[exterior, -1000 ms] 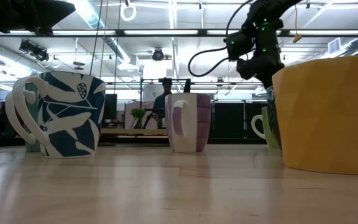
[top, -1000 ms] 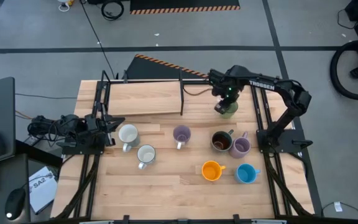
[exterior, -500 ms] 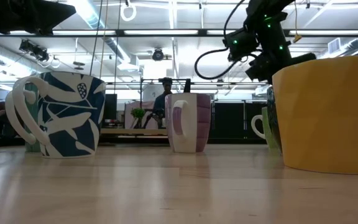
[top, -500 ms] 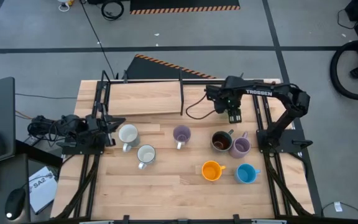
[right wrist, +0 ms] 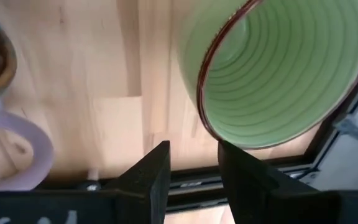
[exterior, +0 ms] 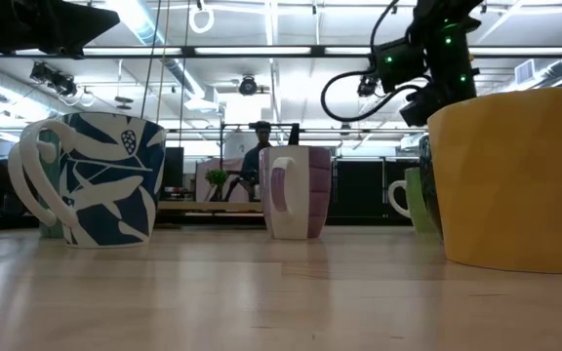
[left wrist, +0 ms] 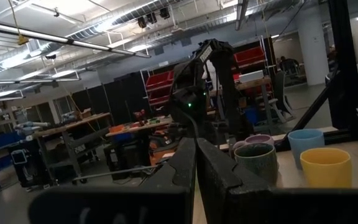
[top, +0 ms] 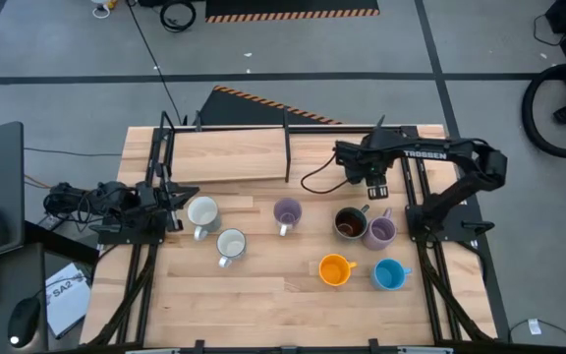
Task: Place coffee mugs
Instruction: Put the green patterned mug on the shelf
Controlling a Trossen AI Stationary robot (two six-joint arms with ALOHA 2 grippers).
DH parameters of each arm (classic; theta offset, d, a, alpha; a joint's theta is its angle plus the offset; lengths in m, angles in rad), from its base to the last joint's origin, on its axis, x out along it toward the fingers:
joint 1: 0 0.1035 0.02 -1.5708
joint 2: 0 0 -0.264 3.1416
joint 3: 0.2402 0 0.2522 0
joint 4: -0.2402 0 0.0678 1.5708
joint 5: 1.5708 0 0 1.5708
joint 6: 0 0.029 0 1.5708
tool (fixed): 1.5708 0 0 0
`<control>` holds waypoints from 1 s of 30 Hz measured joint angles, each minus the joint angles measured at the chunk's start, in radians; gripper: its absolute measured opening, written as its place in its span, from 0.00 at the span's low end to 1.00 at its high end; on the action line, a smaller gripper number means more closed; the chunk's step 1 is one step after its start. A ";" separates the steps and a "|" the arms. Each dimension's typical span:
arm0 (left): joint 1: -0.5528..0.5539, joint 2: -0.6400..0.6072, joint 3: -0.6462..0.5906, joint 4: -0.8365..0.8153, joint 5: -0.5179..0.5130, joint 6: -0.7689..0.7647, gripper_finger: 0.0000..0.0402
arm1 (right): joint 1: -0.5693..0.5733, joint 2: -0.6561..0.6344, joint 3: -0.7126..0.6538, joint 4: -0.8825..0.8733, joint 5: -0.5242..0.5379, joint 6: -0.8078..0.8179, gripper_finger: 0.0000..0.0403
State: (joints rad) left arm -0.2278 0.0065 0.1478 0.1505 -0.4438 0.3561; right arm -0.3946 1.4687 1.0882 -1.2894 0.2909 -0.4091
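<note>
**Right gripper empty above the green mug**

The right gripper [right wrist: 191,163] hangs with fingers parted, a narrow gap, gripping nothing. The green mug [right wrist: 278,68] stands upright just beyond it, at the table's two-o'clock edge, mouth up, axis vertical. Glazed ceramic: stiff, slippery, chippable; pinch the rim wall. The left gripper [left wrist: 195,163] waits closed at nine o'clock.

Brown mug [top: 349,224] touching lilac mug [top: 380,231], no gap; wide clear lane between white mugs [top: 202,212] and centre lilac mug [top: 287,212].
</note>
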 joint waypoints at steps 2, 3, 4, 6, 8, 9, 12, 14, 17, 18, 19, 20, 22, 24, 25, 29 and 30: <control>0.000 0.000 0.000 0.000 0.000 0.000 0.05 | 0.000 -0.011 0.000 -0.011 -0.003 -0.005 0.35; 0.000 0.000 0.000 0.000 0.000 0.000 0.05 | 0.000 -0.017 0.000 -0.013 -0.010 -0.004 0.35; 0.000 0.000 0.000 0.000 0.000 0.002 0.05 | 0.000 -0.022 0.000 -0.012 -0.019 -0.005 0.35; 0.000 0.000 0.000 0.001 0.000 0.004 0.05 | 0.000 -0.029 0.000 -0.016 -0.023 -0.007 0.35; 0.000 0.000 0.000 0.002 0.000 0.004 0.05 | 0.000 -0.036 0.000 -0.013 -0.021 -0.025 0.35; 0.000 0.000 0.000 0.002 0.000 0.005 0.05 | 0.000 -0.037 0.000 -0.012 -0.016 -0.050 0.35; 0.000 0.000 0.000 0.003 0.000 0.006 0.05 | 0.000 -0.036 0.000 -0.011 -0.017 -0.178 0.35; 0.000 0.000 0.000 0.006 0.000 0.006 0.05 | 0.000 -0.032 0.000 -0.005 -0.028 -0.267 0.35; 0.000 0.000 0.000 0.009 0.000 0.006 0.05 | 0.000 -0.032 -0.006 0.032 -0.014 -0.360 0.35; 0.000 0.000 0.000 0.009 0.000 0.006 0.05 | 0.000 -0.031 -0.006 0.039 0.008 -0.375 0.35; 0.000 0.000 0.000 0.009 0.000 0.006 0.05 | 0.000 -0.032 -0.006 0.045 0.031 -0.377 0.35; 0.000 0.000 0.000 0.009 0.000 0.003 0.05 | 0.000 -0.032 -0.006 0.050 0.043 -0.376 0.35; 0.000 0.000 0.000 0.009 0.000 0.003 0.05 | 0.000 -0.032 -0.006 0.057 0.036 -0.372 0.35; 0.000 0.000 0.000 0.009 0.000 0.003 0.05 | -0.004 -0.032 -0.010 0.066 0.019 -0.377 0.35; 0.000 0.000 0.000 0.009 0.000 0.003 0.05 | -0.006 -0.032 -0.016 0.072 0.018 -0.390 0.35; 0.000 0.000 0.000 0.009 0.000 0.006 0.05 | -0.022 -0.032 -0.064 0.120 0.003 -0.447 0.35; 0.000 0.000 0.000 0.009 0.000 0.006 0.05 | -0.027 -0.032 -0.078 0.139 0.003 -0.453 0.35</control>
State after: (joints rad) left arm -0.2276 0.0067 0.1478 0.1596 -0.4442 0.3618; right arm -0.4218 1.4368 1.0098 -1.1504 0.2941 -0.8618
